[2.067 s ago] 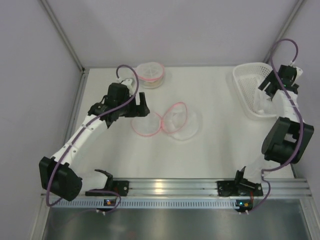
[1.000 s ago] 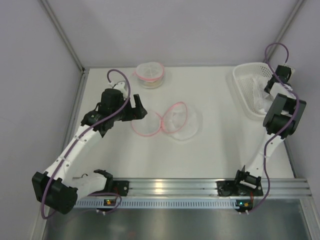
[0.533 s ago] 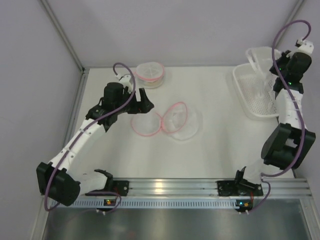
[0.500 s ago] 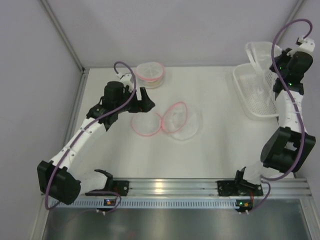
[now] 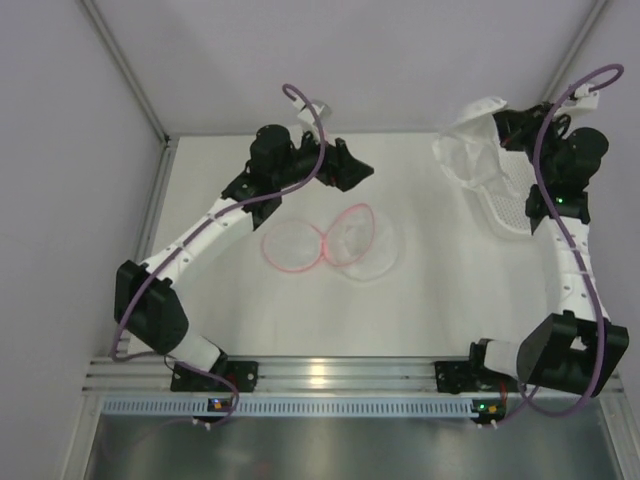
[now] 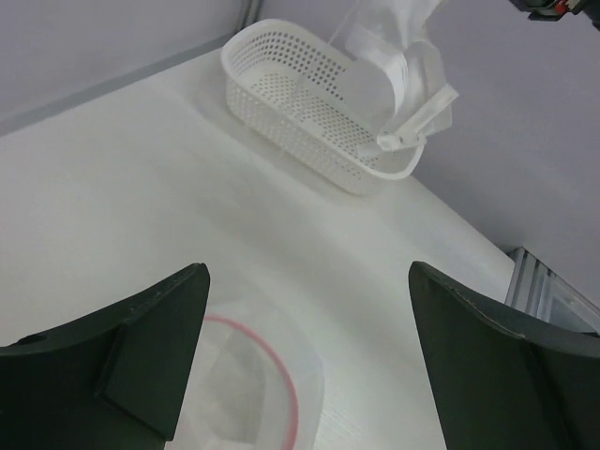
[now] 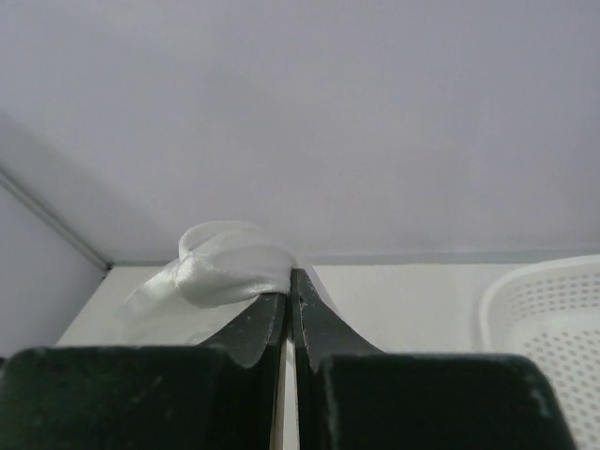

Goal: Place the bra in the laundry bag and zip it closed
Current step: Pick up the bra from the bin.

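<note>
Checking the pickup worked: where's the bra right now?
Top view, far right: the bra hangs from the shut right gripper, above the basket, not yet at the laundry bag.

White perforated basket (image 6: 314, 145) near the far right corner of the pale table (image 5: 440, 300).

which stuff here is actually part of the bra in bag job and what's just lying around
Part of the job:
- white bra, pinched in the shut right gripper, hanging in the air
- laundry bag, pink-rimmed, lying open mid-table
- left gripper, open and empty

Just lying about:
- white basket, far right of the table, not named in the task
</note>
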